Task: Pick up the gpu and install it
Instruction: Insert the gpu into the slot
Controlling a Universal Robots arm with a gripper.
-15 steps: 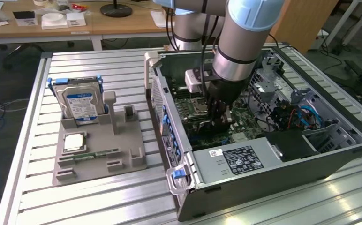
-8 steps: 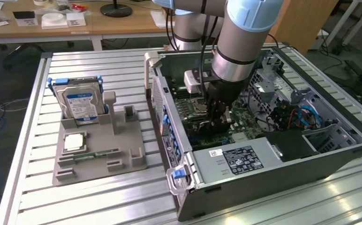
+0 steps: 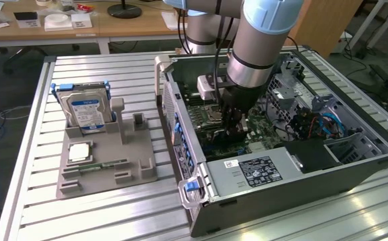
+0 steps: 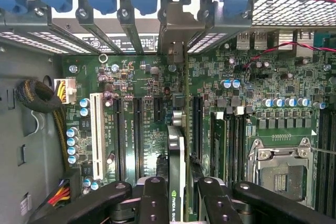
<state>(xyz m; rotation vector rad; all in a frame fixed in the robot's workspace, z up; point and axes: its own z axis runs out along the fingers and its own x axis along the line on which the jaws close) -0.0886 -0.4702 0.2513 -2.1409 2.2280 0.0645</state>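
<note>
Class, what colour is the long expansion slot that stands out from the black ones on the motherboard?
White: the expansion slot on the green motherboard shows best in the wrist view.

gpu [image 4: 177, 166] edge-on in my pincer [image 4: 178, 203], thin dark card, standing upright over the green motherboard [image 4: 147, 103], lined up between slots inside the case.

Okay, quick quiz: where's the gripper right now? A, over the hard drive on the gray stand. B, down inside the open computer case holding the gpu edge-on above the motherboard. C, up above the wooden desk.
B: the gripper is inside the computer case, clamping the gpu over the motherboard.
</note>
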